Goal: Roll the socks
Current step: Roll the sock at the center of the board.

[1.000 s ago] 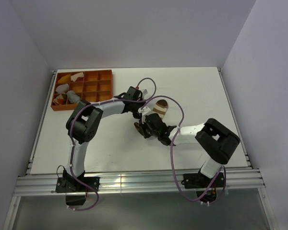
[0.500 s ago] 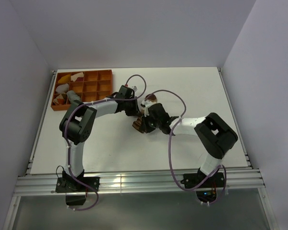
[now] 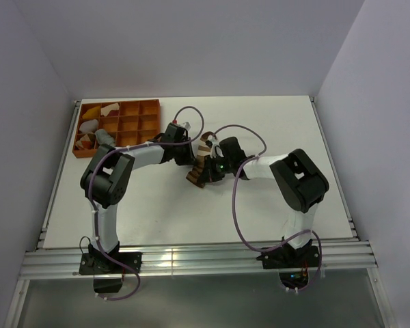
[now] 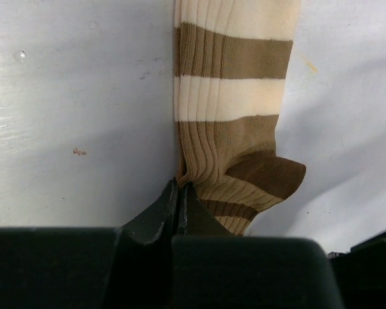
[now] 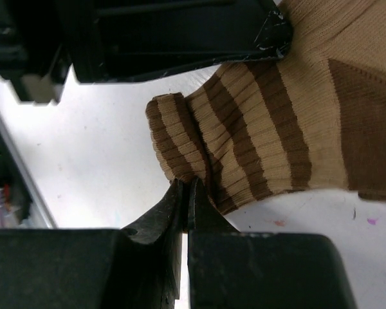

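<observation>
The brown sock with white stripes (image 3: 202,162) lies at the table's middle, bunched between both grippers. My left gripper (image 3: 189,156) is shut on one edge of this sock (image 4: 235,129); its jaws pinch the ribbed fabric. My right gripper (image 3: 206,172) is shut on the sock's striped cuff (image 5: 244,141), which curls over into a small roll at the jaws. The left gripper's black body (image 5: 180,32) shows close above the sock in the right wrist view. A grey sock (image 3: 104,137) lies in the orange tray's near left part.
An orange compartment tray (image 3: 131,124) stands at the table's back left, holding yellow and white cloth pieces (image 3: 89,126). Purple cables (image 3: 242,205) loop over both arms. The table's right edge rail (image 3: 333,164) runs along the right side.
The left gripper has moved slightly left with the brown sock. The sock has gone from bent to straighter between the grippers.
</observation>
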### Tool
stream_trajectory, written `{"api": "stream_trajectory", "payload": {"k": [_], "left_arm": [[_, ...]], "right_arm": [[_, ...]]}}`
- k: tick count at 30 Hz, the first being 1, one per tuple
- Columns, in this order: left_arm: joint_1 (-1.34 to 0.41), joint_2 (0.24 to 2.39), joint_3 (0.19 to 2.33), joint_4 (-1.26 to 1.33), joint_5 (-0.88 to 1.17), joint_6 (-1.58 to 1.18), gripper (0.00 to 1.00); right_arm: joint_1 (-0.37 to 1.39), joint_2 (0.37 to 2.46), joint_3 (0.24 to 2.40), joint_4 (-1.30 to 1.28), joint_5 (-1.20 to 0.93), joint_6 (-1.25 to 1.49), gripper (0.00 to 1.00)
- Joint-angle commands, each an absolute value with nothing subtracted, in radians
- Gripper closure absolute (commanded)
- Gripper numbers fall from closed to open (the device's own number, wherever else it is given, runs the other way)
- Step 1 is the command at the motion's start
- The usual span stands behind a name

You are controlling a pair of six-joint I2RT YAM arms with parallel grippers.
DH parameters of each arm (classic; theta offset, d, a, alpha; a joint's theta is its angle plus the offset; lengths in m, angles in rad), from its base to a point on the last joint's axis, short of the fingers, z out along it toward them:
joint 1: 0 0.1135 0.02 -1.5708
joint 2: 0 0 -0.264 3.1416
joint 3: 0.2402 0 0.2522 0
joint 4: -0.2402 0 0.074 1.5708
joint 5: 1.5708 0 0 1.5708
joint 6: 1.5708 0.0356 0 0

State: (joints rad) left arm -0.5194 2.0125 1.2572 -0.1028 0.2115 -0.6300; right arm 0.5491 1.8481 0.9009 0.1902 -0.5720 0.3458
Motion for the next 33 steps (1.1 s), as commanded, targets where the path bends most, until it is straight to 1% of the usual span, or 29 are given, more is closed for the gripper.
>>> {"api": "stream_trajectory", "payload": {"k": [1,4,6,9,12,13,15,16,19,24,27,29,31,33], "left_arm": [[-0.500,1.994,1.230,-0.097,0.130,-0.609,0.99],[-0.500,1.990,1.227,-0.092,0.129,-0.604,0.99],[-0.499,1.983,1.223,-0.084,0.130,-0.606,0.97],[-0.499,1.965,1.216,-0.081,0.123,-0.618,0.91],[-0.494,1.925,1.204,-0.080,0.106,-0.638,0.80],[-0.492,1.913,1.201,-0.083,0.091,-0.644,0.72],[-0.489,1.875,1.192,-0.086,0.078,-0.663,0.63],[-0.488,1.859,1.187,-0.090,0.069,-0.669,0.56],[-0.488,1.790,1.158,-0.084,0.064,-0.695,0.46],[-0.488,1.643,1.028,-0.009,0.069,-0.785,0.47],[-0.488,1.563,0.896,0.119,0.118,-0.860,0.49],[-0.497,1.540,0.803,0.198,0.161,-0.917,0.53],[-0.524,1.525,0.769,0.262,0.176,-0.933,0.55],[-0.552,1.532,0.759,0.288,0.147,-0.925,0.55]], "right_arm": [[0.526,1.931,0.922,0.008,-0.627,0.357,1.00],[0.509,1.971,0.936,-0.012,-0.676,0.370,1.00],[0.489,1.989,0.959,-0.037,-0.695,0.370,1.00],[0.477,2.006,0.971,-0.052,-0.701,0.373,1.00],[0.468,2.008,0.968,-0.041,-0.716,0.385,1.00],[0.465,2.011,0.968,-0.041,-0.719,0.390,1.00],[0.463,2.023,0.979,-0.048,-0.726,0.388,1.00],[0.462,2.025,0.982,-0.051,-0.723,0.390,1.00],[0.462,2.034,0.992,-0.055,-0.729,0.396,1.00],[0.462,2.052,1.017,-0.069,-0.726,0.397,1.00],[0.462,2.059,1.028,-0.069,-0.727,0.405,1.00],[0.462,2.069,1.035,-0.071,-0.735,0.410,1.00],[0.462,2.082,1.042,-0.075,-0.732,0.410,1.00],[0.462,2.086,1.046,-0.080,-0.732,0.408,1.00]]}}
